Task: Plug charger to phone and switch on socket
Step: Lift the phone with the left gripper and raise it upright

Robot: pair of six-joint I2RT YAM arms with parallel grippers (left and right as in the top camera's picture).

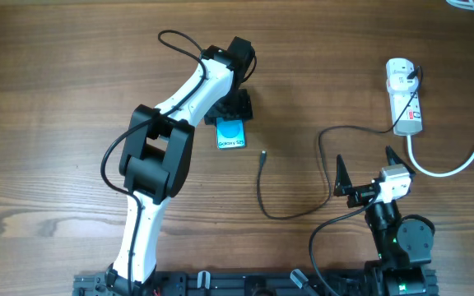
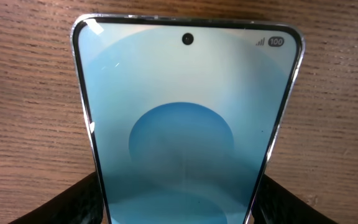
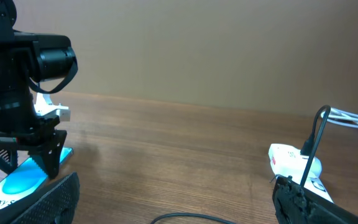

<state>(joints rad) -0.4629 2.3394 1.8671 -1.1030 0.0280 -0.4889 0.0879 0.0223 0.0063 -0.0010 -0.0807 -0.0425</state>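
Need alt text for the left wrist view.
A phone with a lit blue screen fills the frame, lying on a wooden table. Two dark fingers flank its lower edges.

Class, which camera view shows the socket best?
Overhead. The socket shows whole there, from above, with its adapter and white cord. The right wrist view shows it only in part, low and side-on, with the charger rising in front. The left wrist view shows none of it, only the phone.
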